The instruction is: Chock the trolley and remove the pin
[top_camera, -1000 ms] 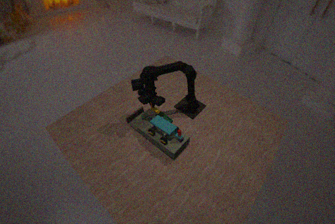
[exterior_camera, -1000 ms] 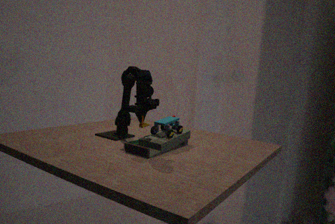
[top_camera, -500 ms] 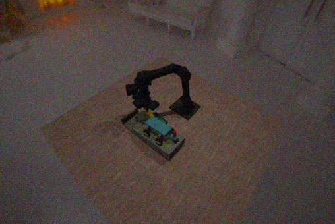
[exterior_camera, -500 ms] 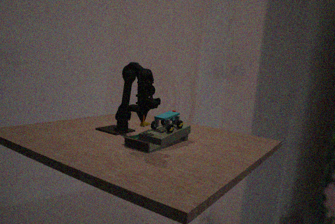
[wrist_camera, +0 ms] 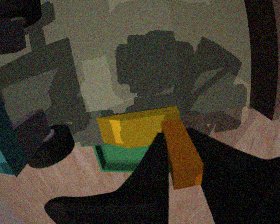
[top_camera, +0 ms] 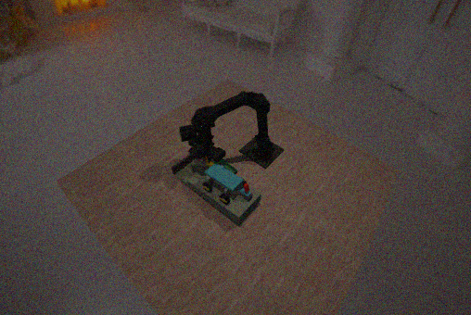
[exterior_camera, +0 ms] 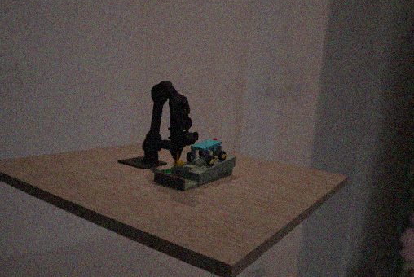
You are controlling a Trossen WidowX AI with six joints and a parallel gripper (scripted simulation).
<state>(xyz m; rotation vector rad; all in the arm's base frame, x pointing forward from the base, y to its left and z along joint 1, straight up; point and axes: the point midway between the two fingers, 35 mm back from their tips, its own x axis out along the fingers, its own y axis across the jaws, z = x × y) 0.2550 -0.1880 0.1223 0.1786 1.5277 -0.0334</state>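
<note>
My gripper (exterior_camera: 178,160) (wrist_camera: 174,136) is shut on the orange handle (wrist_camera: 185,159) of the yellow chock (top_camera: 210,164) (exterior_camera: 179,164) (wrist_camera: 136,131). The chock is low at the far side of the ramp's lower part, toward the arm's base, downhill of the trolley; whether it touches the ramp is unclear. A gap separates it from the nearest wheel (wrist_camera: 53,147). The turquoise trolley (top_camera: 224,176) (exterior_camera: 206,144) stands on the grey ramp (top_camera: 246,207) (wrist_camera: 141,15). The stop pin's red head (top_camera: 247,187) (exterior_camera: 214,139) shows at its uphill end. The green tray (top_camera: 228,167) (wrist_camera: 122,167) is partly hidden beside the ramp.
A dark end wall (top_camera: 182,165) (exterior_camera: 169,179) (wrist_camera: 263,55) closes the ramp's downhill end. The arm's base plate (top_camera: 273,151) (exterior_camera: 132,163) stands behind the tray on the wooden table (top_camera: 301,239) (exterior_camera: 265,206). The picture is dim and grainy.
</note>
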